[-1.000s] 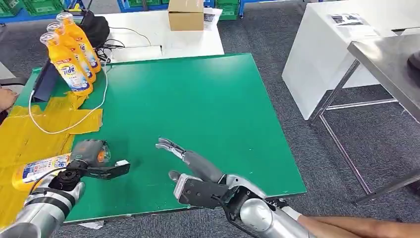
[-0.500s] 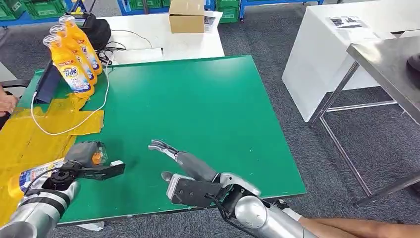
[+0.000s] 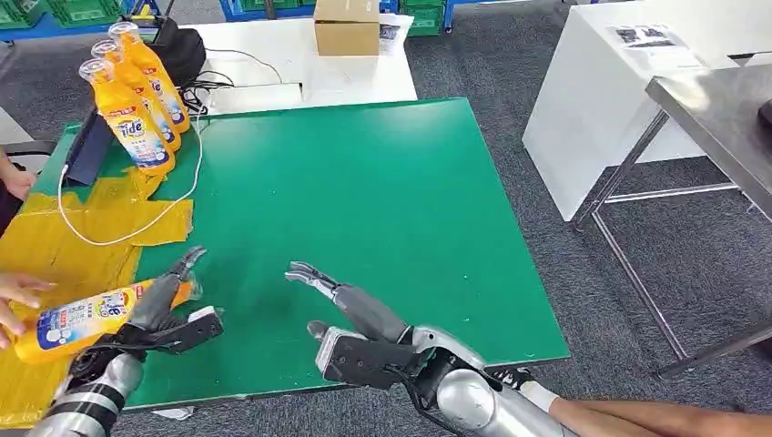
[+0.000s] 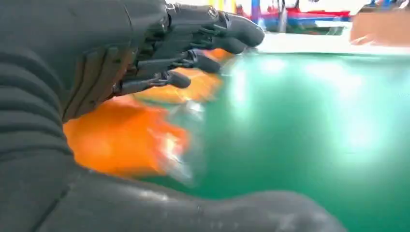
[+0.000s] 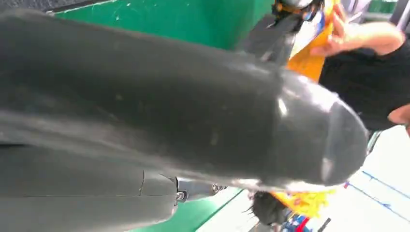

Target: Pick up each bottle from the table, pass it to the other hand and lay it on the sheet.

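**Bottle lying at the sheet's edge, both hands released**

A bottle (image 3: pixel 86 319) is lying on its side on the yellow sheet (image 3: pixel 64 246), its neck reaching onto the green counter (image 3: pixel 364 191). The left hand (image 3: pixel 164 305) is hovering over the neck end with fingers (image 4: pixel 212 29) spread apart, grasping nothing. A person's hand (image 3: pixel 14 296) is touching the bottle's base at the picture's left edge. The right hand (image 3: pixel 350 314) is hanging over the counter near its front edge, fingers extended and apart, grasping nothing. Three more bottles (image 3: pixel 132 96) are standing upright together at the counter's far left corner, beside a white cable (image 3: pixel 127 228) trailing across the sheet.
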You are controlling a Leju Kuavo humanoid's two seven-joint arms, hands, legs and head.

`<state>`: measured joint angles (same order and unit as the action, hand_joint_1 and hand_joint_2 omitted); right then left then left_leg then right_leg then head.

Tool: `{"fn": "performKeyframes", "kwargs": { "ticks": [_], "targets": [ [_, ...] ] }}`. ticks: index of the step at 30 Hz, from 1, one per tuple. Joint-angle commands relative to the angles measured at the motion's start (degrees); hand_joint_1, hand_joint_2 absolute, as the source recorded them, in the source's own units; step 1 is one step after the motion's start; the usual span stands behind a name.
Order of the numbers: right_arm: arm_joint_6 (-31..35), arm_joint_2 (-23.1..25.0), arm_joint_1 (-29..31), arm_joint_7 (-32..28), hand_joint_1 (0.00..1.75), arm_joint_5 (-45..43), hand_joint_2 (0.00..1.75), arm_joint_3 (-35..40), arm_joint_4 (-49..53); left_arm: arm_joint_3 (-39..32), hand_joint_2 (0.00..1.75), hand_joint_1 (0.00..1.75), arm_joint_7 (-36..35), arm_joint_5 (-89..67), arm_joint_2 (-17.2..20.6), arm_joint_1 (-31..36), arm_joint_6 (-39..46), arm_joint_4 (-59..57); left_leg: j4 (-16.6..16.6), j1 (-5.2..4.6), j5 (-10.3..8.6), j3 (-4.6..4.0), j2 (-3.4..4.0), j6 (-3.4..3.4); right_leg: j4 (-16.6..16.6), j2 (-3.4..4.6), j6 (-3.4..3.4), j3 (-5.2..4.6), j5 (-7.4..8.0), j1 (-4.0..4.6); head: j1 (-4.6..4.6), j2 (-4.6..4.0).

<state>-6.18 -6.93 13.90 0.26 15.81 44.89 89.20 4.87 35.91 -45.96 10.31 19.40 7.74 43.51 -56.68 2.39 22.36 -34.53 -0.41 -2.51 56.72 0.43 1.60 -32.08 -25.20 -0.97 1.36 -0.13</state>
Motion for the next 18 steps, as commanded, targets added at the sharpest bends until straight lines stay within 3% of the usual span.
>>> {"fn": "performKeyframes", "kwargs": {
  "ticks": [1,5,9,18],
  "targets": [
    [7.13,2.24,-6.71,-2.28,0.00,7.10,0.00,-7.14,2.51,-16.41,0.00,0.00,-8.47,27.01,-11.15,-8.16,-19.92,42.31,-0.18,0.05,-0.08,-0.69,-0.29,0.40,0.02,-0.40,0.10,-0.38,0.00,0.09,0.02,0.00],
    [12.89,6.91,-11.65,-5.92,0.00,11.29,0.00,-15.88,8.05,-17.70,0.00,0.00,-11.50,37.41,-13.38,-11.72,-26.98,47.02,-0.06,-0.03,-0.12,-0.91,0.16,0.34,0.01,0.06,0.17,-0.65,0.17,0.01,0.02,0.00],
    [11.71,8.87,-12.39,-8.10,0.00,11.41,0.00,-21.64,8.15,-14.21,0.00,0.00,-12.31,40.76,-14.28,-13.99,-29.10,50.05,-0.04,-0.03,-0.15,-1.07,0.10,0.30,0.00,-0.01,0.11,-0.83,0.23,0.00,0.02,0.00],
    [11.55,9.39,-12.62,-8.62,0.00,11.68,0.00,-21.76,7.66,-13.94,0.00,0.00,-12.48,40.93,-13.85,-13.75,-28.78,49.60,0.02,-0.02,-0.18,-1.10,0.12,0.37,-0.07,-0.03,0.06,-0.85,0.26,0.03,0.02,0.00]
  ]
}}
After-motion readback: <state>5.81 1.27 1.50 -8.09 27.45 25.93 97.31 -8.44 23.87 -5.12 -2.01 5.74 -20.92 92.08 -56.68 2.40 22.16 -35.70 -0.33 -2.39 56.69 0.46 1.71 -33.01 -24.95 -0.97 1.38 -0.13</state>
